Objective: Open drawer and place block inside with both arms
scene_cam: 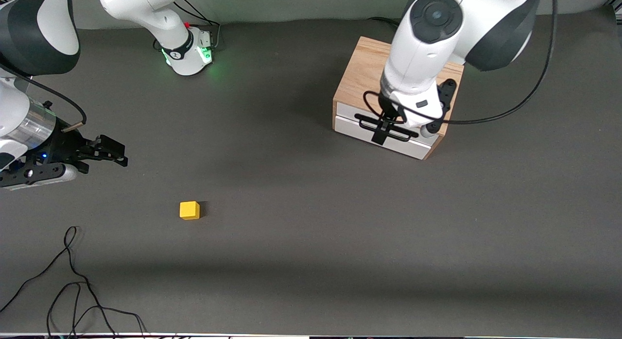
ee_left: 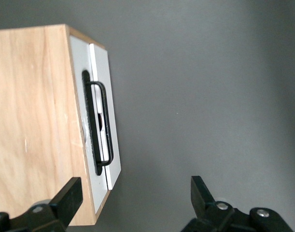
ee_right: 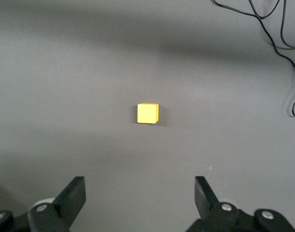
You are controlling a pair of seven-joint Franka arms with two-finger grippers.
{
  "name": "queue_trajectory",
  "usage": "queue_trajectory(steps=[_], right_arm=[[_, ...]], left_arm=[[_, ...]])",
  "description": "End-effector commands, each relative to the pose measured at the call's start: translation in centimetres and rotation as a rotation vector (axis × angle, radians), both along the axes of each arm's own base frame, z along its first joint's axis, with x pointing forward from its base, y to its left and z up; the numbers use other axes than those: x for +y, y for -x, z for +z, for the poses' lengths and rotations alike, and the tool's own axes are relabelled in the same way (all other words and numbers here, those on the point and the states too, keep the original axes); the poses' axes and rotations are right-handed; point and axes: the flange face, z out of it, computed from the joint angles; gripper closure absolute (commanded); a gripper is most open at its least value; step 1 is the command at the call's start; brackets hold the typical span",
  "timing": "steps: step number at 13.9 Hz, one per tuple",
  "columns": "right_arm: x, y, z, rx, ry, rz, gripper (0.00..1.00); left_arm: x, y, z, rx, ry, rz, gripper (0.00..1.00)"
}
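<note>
Little of the task was done. The drawer [scene_cam: 388,130] sat closed, or at most barely cracked, in the oak cabinet [scene_cam: 362,72] toward the left arm's end of the worktop [scene_cam: 311,261], its white front flush with the panel above as far as the front view let me judge. The left gripper [scene_cam: 386,130] hung over the black bar handle [ee_left: 103,123]; in its wrist view the jaws stood wide apart, straddling the cabinet's front edge with nothing between them, so the handle was not yet gripped.

The block [scene_cam: 189,210] lay on the bare worktop, well apart from the cabinet, nearer the front camera and toward the right arm's end. The right gripper [scene_cam: 104,152] was above the worktop near that end, jaws spread wide and empty, the block centred ahead of them in its wrist view but untouched.

Everything remained: seizing the handle, pulling the drawer out, picking the block up, carrying it across and dropping it in.
</note>
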Motion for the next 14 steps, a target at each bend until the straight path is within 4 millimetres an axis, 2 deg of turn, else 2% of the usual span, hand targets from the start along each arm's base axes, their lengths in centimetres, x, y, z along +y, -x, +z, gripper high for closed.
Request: queue_trajectory(steps=[1, 5, 11, 14], right_arm=[[0.3, -0.2, 0.4, 0.002, 0.009, -0.012, 0.0], [0.3, -0.1, -0.2, 0.016, 0.012, -0.011, 0.0], [0.5, -0.2, 0.3, 0.005, 0.017, -0.008, 0.0], [0.6, -0.2, 0.3, 0.005, 0.018, -0.006, 0.0]], left_arm=[[-0.2, 0.6, -0.9, 0.045, -0.045, 0.042, 0.0], [0.1, 1.3, -2.3, 0.12, -0.088, 0.029, 0.0], [0.5, 1.8, -7.6, 0.142, -0.097, 0.001, 0.0], [0.3, 1.7, -9.2, 0.112, -0.077, 0.004, 0.0]])
